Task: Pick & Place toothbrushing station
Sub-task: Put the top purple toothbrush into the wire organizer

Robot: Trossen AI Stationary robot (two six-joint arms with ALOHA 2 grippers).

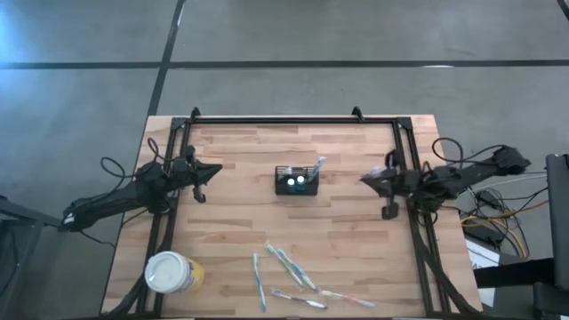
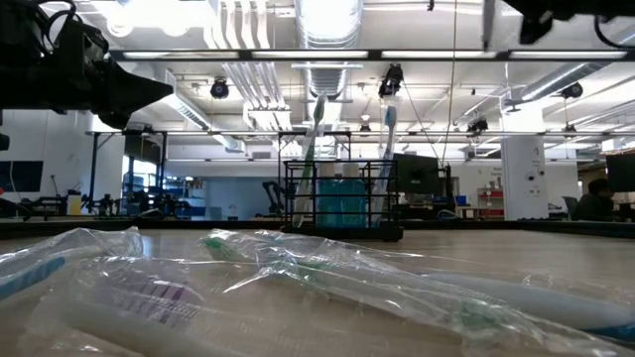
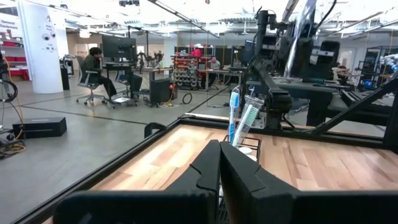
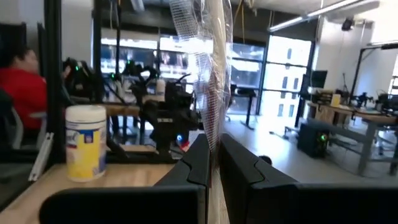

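One toothbrushing station (image 1: 296,181) is seen at the middle of the bench (image 1: 356,240); its long axis runs across the bench from one arm's side to the other, and its open top faces upward; it stands upright on its base.

Two toothbrushes (image 3: 234,115) are counted standing in the station, heads up, in the low and left wrist views; both lean slightly.

Five loose wrapped toothbrushes (image 1: 286,263) are counted, as far as the wrappers allow, scattered on the near side of the station, well apart from it; one round yellow cup (image 1: 169,273) with a white lid is placed farther to the left of that group, also well apart from the station.

Two arms are present. The left end effector (image 1: 212,169) is held to the left of the station, pointed toward it and apart from it; its fingers (image 3: 205,168) are pressed together on nothing. The right end effector (image 1: 366,180) is held to the right of the station, likewise apart from it; it is clamped on a wrapped toothbrush (image 4: 211,62), which stands up between the fingers in the right wrist view.
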